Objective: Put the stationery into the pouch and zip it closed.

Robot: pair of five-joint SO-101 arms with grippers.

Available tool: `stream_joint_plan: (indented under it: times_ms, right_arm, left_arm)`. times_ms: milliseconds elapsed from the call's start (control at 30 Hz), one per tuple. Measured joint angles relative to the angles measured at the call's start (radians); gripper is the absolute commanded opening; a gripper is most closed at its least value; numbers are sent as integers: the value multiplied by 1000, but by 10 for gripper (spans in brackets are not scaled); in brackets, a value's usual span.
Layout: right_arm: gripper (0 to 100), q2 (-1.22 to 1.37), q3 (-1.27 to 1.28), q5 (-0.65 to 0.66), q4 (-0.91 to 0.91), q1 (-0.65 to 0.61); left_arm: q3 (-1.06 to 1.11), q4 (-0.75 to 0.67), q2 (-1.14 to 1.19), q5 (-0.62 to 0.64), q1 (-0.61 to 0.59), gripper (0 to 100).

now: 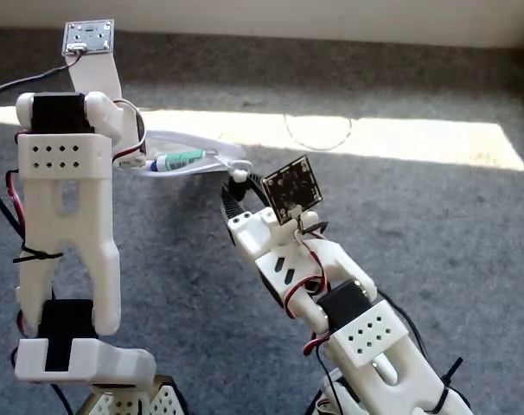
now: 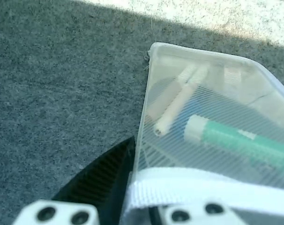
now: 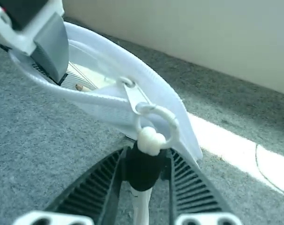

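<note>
At the upper left of the high view we see the left gripper [image 2: 135, 164] clamped on one end of the clear pouch [image 1: 201, 147], which lies on the grey carpet-like surface [image 1: 418, 259] with its long axis running left to right. Inside it, a green-and-white stick [image 2: 235, 140], either a marker or glue, lies roughly along that same axis, and two thin pale sticks lie slanted across it. At the pouch's right end the zipper slider [image 3: 131, 93] sits just in front of the right gripper [image 3: 146, 161], whose ribbed fingers pinch the black pull cord [image 3: 142, 171] below its white bead. The mouth gapes between slider and left gripper, so we judge the slider must travel leftward along the zip line, toward the held end.
</note>
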Motion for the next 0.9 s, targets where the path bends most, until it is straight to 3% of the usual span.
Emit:
stream_joint_plan:
  times_ms: [233, 667, 900]
  right_arm:
    - [2, 0, 0, 0, 0, 0]
    - [5, -37, 0, 0, 2, 20]
    - [5, -255, 86, 124, 114, 21]
  left_arm:
    - [0, 0, 0, 0, 0, 11]
    - [0, 0, 0, 0, 0, 13]
    - [0, -2, 11, -3, 0, 220]
